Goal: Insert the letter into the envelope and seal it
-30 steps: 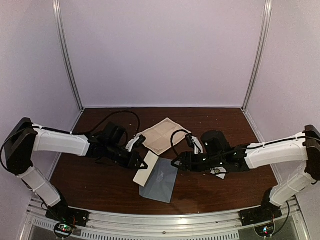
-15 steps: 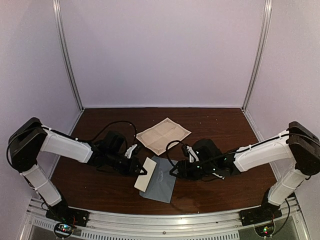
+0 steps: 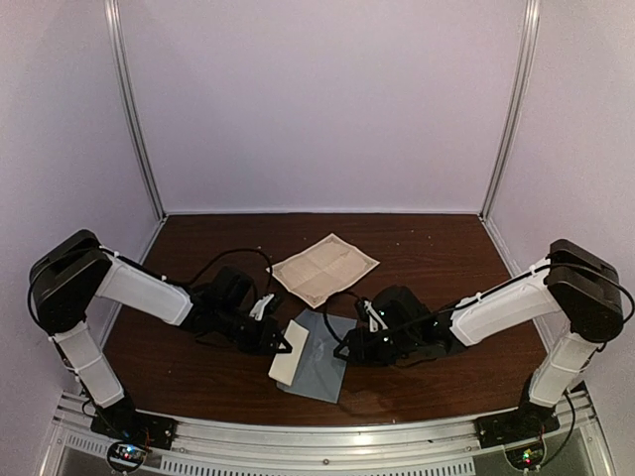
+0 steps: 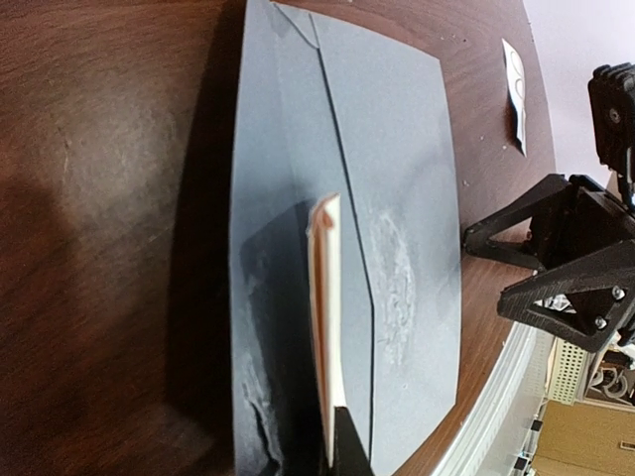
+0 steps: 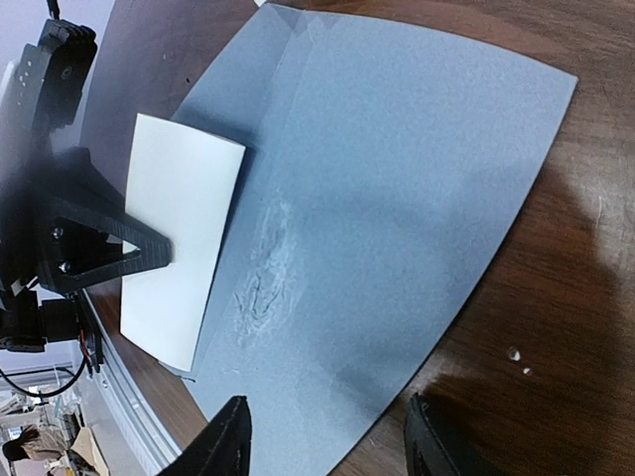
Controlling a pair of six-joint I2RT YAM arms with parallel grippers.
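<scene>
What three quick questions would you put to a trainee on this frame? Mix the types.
1. Multiple choice: which holds the letter?
A. left gripper
B. right gripper
C. neither

2. True or false: the right gripper is shut on the envelope.

3. Short answer: in the top view, what flat thing lies just beyond the envelope's far end?

Key
1. A. The left gripper is pinching the letter over the envelope's left part.
2. False. Its fingers stand apart above the envelope's right edge.
3. A tan creased sheet.
</scene>
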